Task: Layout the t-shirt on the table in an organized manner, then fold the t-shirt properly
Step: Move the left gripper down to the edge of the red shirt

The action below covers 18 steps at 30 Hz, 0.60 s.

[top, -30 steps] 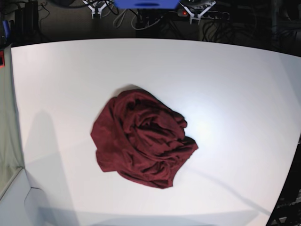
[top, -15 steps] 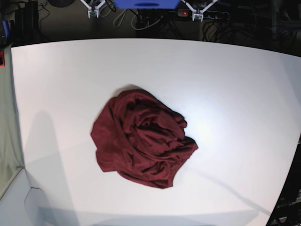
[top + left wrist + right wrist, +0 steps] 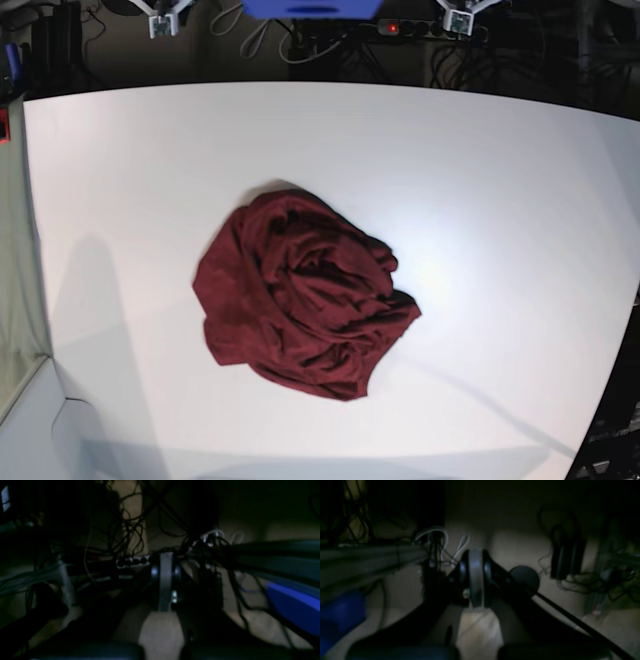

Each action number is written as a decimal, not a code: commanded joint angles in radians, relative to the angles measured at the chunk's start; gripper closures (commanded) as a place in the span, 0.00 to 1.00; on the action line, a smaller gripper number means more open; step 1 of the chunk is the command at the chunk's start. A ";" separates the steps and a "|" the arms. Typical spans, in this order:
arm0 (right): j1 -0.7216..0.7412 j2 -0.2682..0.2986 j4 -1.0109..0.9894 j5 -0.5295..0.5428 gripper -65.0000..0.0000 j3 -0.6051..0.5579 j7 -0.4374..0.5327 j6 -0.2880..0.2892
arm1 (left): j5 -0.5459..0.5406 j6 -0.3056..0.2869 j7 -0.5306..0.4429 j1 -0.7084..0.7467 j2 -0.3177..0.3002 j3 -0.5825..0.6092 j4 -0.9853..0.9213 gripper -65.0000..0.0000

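The dark maroon t-shirt (image 3: 300, 295) lies crumpled in a heap near the middle of the white table (image 3: 500, 180), with no sleeve spread out. Both grippers are far from it, beyond the table's far edge. Only the white tip of my right gripper (image 3: 161, 22) shows at the top left of the base view, and the tip of my left gripper (image 3: 460, 19) at the top right. In the wrist views, the left gripper (image 3: 165, 580) and the right gripper (image 3: 475, 577) have their fingers pressed together with nothing between them, over a dim floor.
A blue box (image 3: 312, 7) sits behind the table's far edge between the two arms. Tangled cables and a power strip (image 3: 420, 30) lie on the dark floor there. A grey surface (image 3: 15, 300) borders the table's left edge.
Both gripper tips have drifted apart along the top of the base view, the right one further left and the left one further right. The t-shirt has not moved.
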 commanded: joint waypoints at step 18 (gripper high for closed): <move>0.068 0.007 0.481 0.001 1.00 -0.052 -0.145 0.006 | 0.001 0.002 0.079 0.033 0.050 -0.129 0.497 1.00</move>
